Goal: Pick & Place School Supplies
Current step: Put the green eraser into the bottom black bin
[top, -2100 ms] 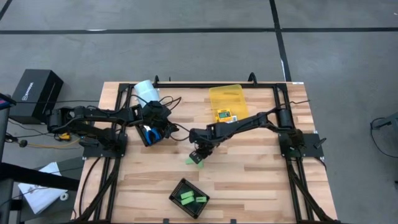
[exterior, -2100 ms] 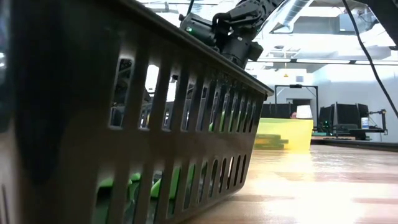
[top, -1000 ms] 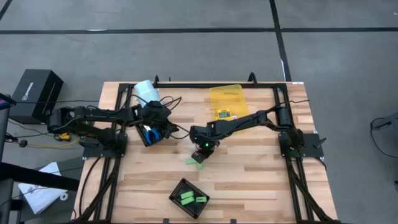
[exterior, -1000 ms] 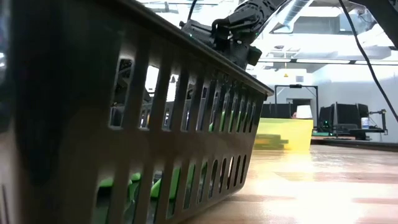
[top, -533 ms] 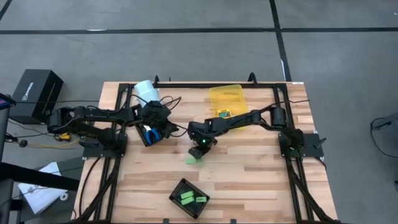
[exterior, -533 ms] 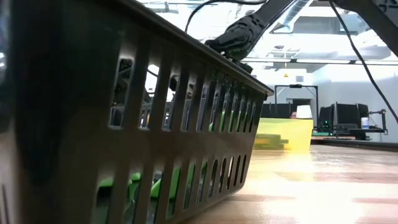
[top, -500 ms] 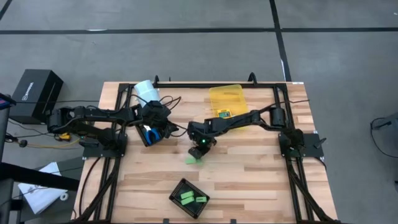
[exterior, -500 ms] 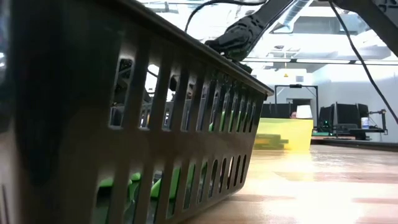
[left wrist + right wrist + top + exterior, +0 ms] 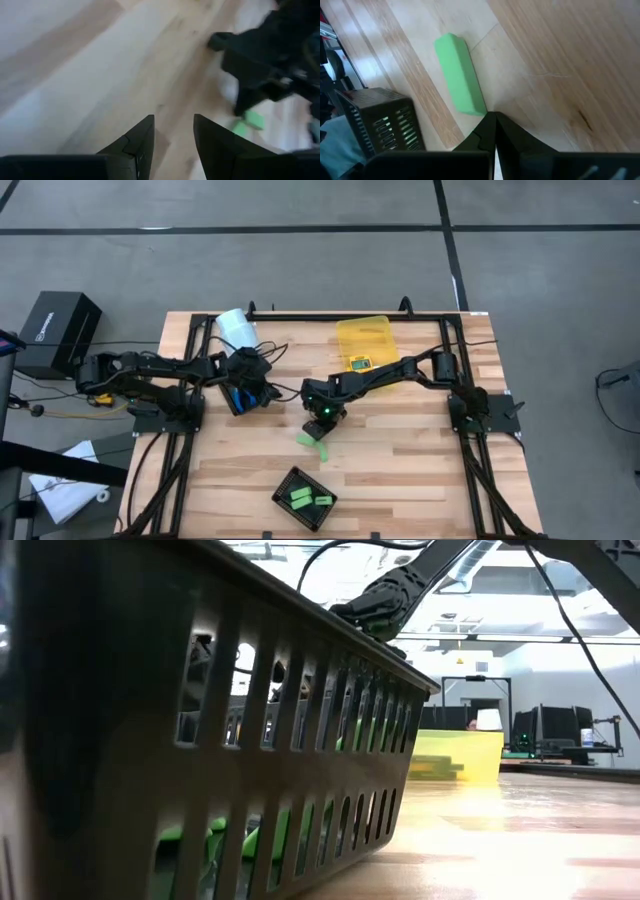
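A light-green oblong piece lies flat on the wooden table near its middle. My right gripper is shut, and its tips are low over the table at one end of that piece. My left gripper is open with nothing between its fingers. It hovers at the table's left, by a black tray that holds blue-handled tools. Light-green pieces lie in a black basket. A yellow-orange pack lies in the yellow bin. My right gripper comes down on a slant, its shut tips right at the end of the light-green piece; I cannot tell whether they touch it. The piece lies flat on the table.
A pale white-blue cylinder lies at the far left corner. The black basket fills the low view's left and hides most of the table behind it. Bare wood shows at the near right.
My right gripper has sunk toward the table by the light-green piece and has stayed shut. In the low view it has dropped from above the basket's rim to just behind it.
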You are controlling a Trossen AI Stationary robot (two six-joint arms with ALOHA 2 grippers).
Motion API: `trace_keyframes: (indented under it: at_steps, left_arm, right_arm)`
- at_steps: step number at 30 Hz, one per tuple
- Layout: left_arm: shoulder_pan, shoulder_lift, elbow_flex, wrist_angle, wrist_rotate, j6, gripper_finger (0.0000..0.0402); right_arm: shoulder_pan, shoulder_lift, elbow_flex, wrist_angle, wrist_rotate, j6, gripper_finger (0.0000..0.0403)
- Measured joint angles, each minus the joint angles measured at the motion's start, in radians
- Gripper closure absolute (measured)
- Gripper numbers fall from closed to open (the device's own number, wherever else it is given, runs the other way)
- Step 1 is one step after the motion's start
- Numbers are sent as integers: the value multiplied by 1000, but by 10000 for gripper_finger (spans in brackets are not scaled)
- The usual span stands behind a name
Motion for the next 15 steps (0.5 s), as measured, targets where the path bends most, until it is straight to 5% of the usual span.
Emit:
trace_keyframes:
  at_steps: [15]
  left_arm:
    - [-59,-80,0,133,45,-79,270]
  right_arm:
    - [-62,-40,-6,30,7,-4,403]
